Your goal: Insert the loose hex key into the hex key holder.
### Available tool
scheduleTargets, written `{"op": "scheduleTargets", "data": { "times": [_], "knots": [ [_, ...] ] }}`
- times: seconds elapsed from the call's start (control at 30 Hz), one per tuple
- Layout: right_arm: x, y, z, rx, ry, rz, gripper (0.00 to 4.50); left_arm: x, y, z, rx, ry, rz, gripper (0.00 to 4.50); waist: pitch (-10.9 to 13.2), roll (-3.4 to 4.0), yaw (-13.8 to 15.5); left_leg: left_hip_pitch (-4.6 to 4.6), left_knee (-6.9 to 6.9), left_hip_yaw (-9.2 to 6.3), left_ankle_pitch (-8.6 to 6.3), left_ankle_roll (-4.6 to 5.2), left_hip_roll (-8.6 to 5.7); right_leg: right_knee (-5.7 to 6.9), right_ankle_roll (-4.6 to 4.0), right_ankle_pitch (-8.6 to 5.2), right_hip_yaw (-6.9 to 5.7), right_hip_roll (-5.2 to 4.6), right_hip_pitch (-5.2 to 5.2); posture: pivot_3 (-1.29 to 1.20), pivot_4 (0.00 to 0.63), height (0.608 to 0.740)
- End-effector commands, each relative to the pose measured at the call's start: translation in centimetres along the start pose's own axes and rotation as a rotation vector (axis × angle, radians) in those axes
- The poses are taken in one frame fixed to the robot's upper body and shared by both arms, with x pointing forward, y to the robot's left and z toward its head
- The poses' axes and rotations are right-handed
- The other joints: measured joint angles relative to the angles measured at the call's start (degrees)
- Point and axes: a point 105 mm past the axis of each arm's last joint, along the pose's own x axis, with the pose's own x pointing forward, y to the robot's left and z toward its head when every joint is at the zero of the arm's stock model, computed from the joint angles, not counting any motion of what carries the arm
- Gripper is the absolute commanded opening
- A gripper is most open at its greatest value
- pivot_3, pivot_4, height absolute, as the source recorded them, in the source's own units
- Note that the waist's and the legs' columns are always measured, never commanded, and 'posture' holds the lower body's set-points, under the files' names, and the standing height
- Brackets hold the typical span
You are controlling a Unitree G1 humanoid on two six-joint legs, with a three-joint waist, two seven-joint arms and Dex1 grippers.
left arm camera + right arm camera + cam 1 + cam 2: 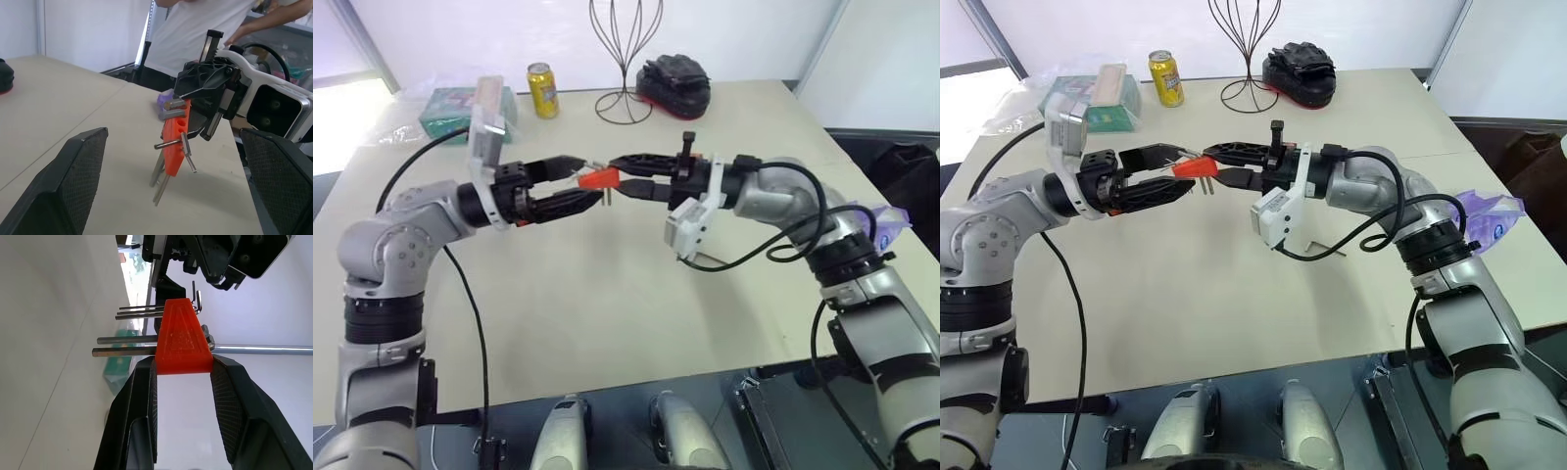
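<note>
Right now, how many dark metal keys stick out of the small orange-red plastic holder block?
5 on one side of the holder: three thin keys bunched at its narrow end, two thicker keys nearer the right gripper clamping it. Others may be hidden.

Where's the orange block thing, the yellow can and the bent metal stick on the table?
hex key holder [183,340], right wrist view, flat orange face.
yellow can [543,90], left eye view, side wall.
loose hex key [1317,251], right eye view, long shaft.

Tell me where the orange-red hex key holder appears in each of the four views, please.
Left eye view: hex key holder above the table, centre, between both grippers.
Right eye view: same place.
Left wrist view: middle, under the right gripper.
Right wrist view: centre, between its fingers.
Shared landmark: the holder's dark keys.
</note>
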Motion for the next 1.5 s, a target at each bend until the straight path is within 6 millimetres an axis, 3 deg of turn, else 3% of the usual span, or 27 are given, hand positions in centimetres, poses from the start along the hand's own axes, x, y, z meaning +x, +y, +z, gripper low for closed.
{"op": "scheduleTargets", "data": {
  "times": [0.03,0.43,0.53,0.77,1.3,1.5],
  "knots": [
    [0.0,-2.4,0.4,-0.032,-0.023,-0.071,0.98,0.3,-0.6,0.4,0.023,-0.008,-0.026,4.50,0.0,0.00,0.0,0.00,0.00,0.00,0.00,0.00,0.00,0.00,0.00,0.00,0.00,0.00,0.00,0.00,0.150,0.740],
    [0.2,-2.6,0.6,-0.028,-0.031,-0.069,0.98,0.6,-0.7,0.2,0.020,-0.002,-0.031,4.50,0.0,0.00,0.0,0.00,0.01,0.00,0.00,0.00,0.00,0.01,0.00,0.00,0.00,0.00,0.00,0.00,0.150,0.740],
    [0.2,-2.7,0.7,-0.027,-0.032,-0.068,0.98,0.7,-0.6,-0.1,0.021,0.007,-0.032,3.67,0.0,0.00,0.0,0.00,0.01,0.00,0.00,0.00,0.00,0.01,0.00,0.00,0.00,0.00,0.00,0.00,0.150,0.740],
    [0.2,-2.6,0.8,-0.025,-0.029,-0.059,0.98,1.0,-0.5,0.1,0.024,-0.008,-0.033,0.11,0.0,0.00,0.0,0.00,0.01,-0.01,0.00,0.00,0.00,0.01,0.00,0.00,0.00,0.00,0.00,0.00,0.150,0.740],
    [0.1,-2.0,1.0,0.007,-0.021,-0.026,0.98,1.5,-0.4,-0.2,0.040,-0.012,-0.026,0.05,0.0,0.00,0.0,0.00,0.02,-0.01,0.00,0.00,0.00,0.02,0.00,0.00,0.00,0.00,0.00,0.00,0.150,0.740],
    [0.0,-1.9,0.8,0.004,-0.013,-0.013,3.82,1.6,-0.5,-0.4,0.046,-0.005,-0.026,0.00,0.0,0.00,0.0,0.00,0.01,0.00,0.00,0.00,0.00,0.01,0.00,0.00,0.00,0.00,0.00,0.00,0.150,0.740]
  ]
}}
